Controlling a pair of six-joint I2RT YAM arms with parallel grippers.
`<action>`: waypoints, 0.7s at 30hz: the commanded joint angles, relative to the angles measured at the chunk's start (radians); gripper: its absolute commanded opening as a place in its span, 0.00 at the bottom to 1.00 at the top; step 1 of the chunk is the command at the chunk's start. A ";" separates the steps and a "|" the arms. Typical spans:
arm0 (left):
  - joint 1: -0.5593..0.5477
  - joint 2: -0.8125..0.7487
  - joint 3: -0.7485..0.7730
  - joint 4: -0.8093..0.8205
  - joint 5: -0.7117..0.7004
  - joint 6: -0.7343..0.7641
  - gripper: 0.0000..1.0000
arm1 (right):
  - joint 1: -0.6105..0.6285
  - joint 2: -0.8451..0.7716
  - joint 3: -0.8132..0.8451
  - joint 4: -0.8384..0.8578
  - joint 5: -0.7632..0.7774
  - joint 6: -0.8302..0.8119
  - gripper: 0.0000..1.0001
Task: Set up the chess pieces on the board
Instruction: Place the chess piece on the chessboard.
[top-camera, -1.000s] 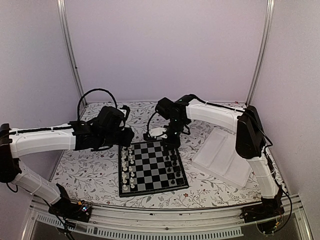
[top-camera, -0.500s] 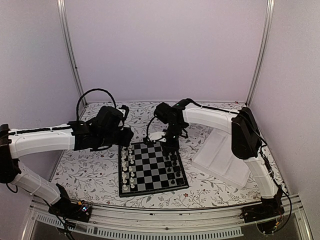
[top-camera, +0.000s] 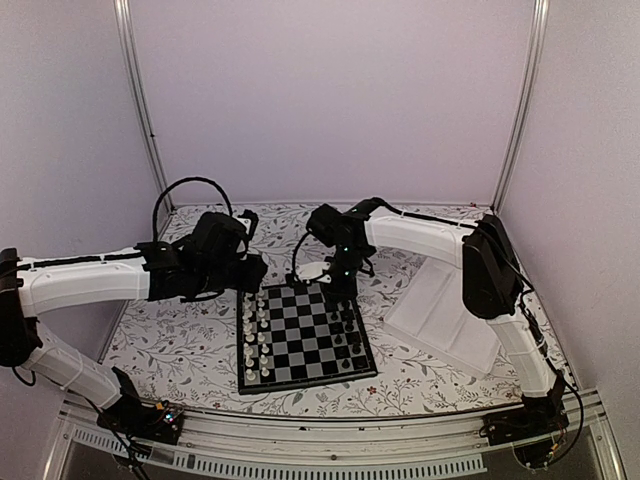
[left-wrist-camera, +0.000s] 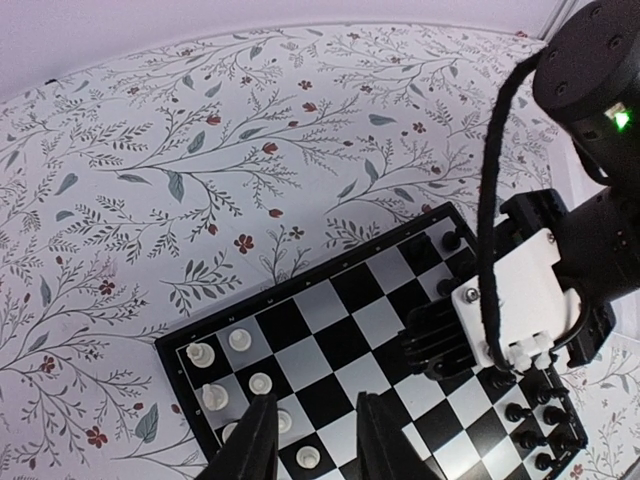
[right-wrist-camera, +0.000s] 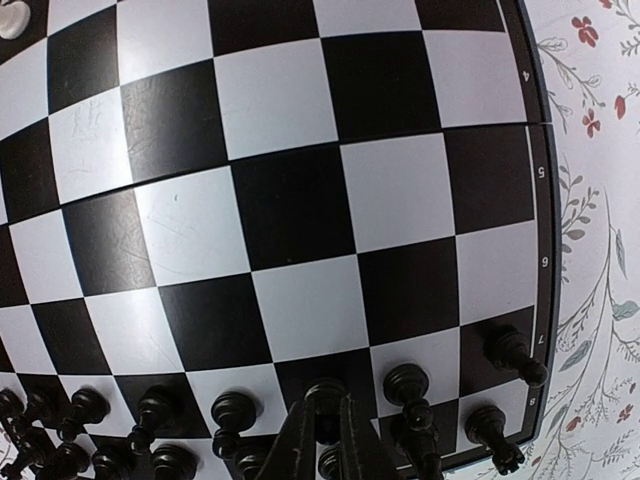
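Observation:
The board (top-camera: 300, 342) lies mid-table, with white chessmen (top-camera: 255, 335) along its left side and black chess pieces (top-camera: 350, 330) along its right. My right gripper (top-camera: 338, 290) is low over the far right corner. In the right wrist view the right gripper (right-wrist-camera: 325, 412) is opening just at a black pawn (right-wrist-camera: 325, 392), in line with the row of black pieces (right-wrist-camera: 230, 410) near the board's edge (right-wrist-camera: 535, 250). My left gripper (left-wrist-camera: 315, 405) hovers open over the board's (left-wrist-camera: 340, 330) far left part, above the white pieces (left-wrist-camera: 240, 340), holding nothing.
A white ridged tray (top-camera: 445, 310) lies to the right of the board. The flower-patterned tablecloth (top-camera: 180, 345) covers the table. In the left wrist view the right arm's wrist and its black cable (left-wrist-camera: 495, 220) hang over the board's right side.
The right arm has shifted slightly left and lower over the board's far right corner. The left arm has stayed where it was.

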 joint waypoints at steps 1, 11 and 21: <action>0.017 0.008 -0.012 0.027 0.012 0.007 0.30 | 0.004 0.034 0.018 0.011 0.020 0.011 0.12; 0.021 0.022 0.001 0.029 0.015 0.017 0.30 | 0.005 -0.053 0.049 -0.019 -0.029 0.020 0.27; 0.041 0.049 0.123 -0.059 -0.018 0.130 0.33 | -0.013 -0.209 0.086 -0.071 0.025 0.015 0.35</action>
